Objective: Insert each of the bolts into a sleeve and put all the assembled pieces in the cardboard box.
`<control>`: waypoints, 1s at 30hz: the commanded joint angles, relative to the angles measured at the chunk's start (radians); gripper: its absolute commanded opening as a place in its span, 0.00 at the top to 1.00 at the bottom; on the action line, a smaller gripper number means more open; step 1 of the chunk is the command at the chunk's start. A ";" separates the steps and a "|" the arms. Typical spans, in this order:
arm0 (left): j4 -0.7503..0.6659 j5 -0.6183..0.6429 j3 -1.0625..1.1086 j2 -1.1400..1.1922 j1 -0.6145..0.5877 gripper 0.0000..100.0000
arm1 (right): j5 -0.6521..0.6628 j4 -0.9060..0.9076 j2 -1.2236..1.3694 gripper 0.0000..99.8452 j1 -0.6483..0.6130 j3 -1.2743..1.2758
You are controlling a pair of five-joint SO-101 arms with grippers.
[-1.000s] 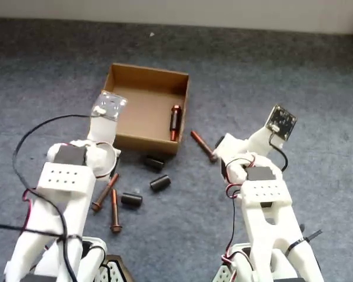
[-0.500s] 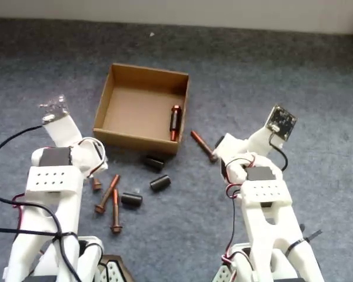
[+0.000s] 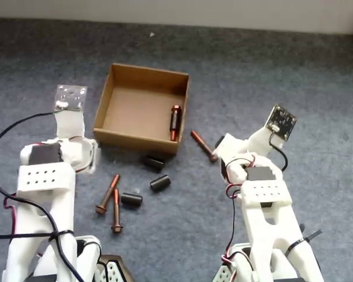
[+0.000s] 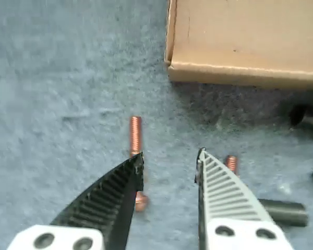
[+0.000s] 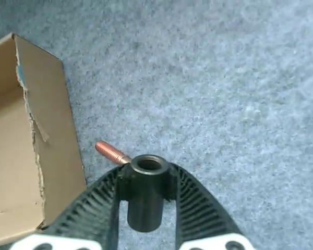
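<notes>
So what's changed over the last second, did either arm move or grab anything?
The left arm swung off the cardboard box's near left corner to the carpet beside it; the left gripper now hangs open over a loose bolt. Nothing was grabbed, but that bolt was released. The right gripper stayed shut on a sleeve; the assembled piece in the box and the loose sleeves did not move.

You have no text, label, number or sign that can be read here, not even on the walls of the cardboard box (image 3: 135, 141).
</notes>
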 commanded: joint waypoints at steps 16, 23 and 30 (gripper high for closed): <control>-0.172 -0.876 -0.148 0.176 -0.332 0.81 | -0.009 -0.021 -0.028 1.00 0.008 -0.010; -0.203 -0.881 -0.140 0.433 -0.386 0.90 | -0.009 -0.021 -0.028 1.00 0.008 -0.010; -0.158 -0.878 -0.137 0.601 -0.378 0.95 | -0.009 -0.021 -0.028 1.00 0.008 -0.010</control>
